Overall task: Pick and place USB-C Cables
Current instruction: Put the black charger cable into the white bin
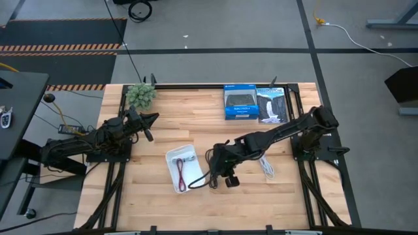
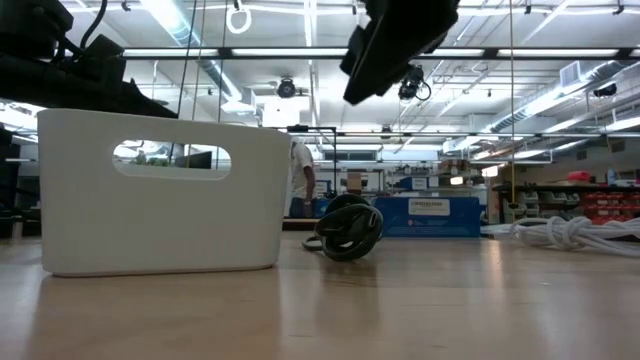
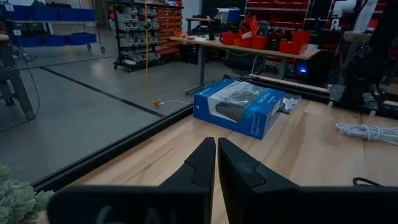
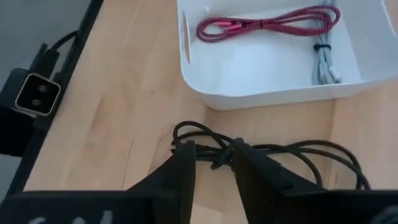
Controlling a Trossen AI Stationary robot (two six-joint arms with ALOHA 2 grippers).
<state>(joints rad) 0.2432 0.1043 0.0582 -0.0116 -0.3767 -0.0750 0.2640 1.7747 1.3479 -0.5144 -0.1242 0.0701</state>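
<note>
The white tray (image 1: 171, 156) (image 2: 160, 210) stands mid-table. Inside it lie a dark red cable (image 4: 267, 25) (image 1: 179, 173) and a pale bundled cable (image 4: 323, 59). A black bundled cable (image 4: 280, 149) (image 2: 347, 230) (image 1: 199, 183) rests on the wood just outside the tray's right wall. My right gripper (image 4: 214, 171) (image 2: 395, 45) (image 1: 212, 171) hangs open above it, well clear of the table, with the bundle showing in the gap between the fingers. My left gripper (image 3: 216, 158) (image 1: 147, 123) is shut and waits at the table's left side.
A white cord bundle (image 1: 266, 168) (image 2: 570, 232) lies on the wood to the right of the right gripper. A blue retail box and a flat grey-and-white packet sit at the far edge. A small green plant (image 1: 140, 94) stands at the far left corner.
</note>
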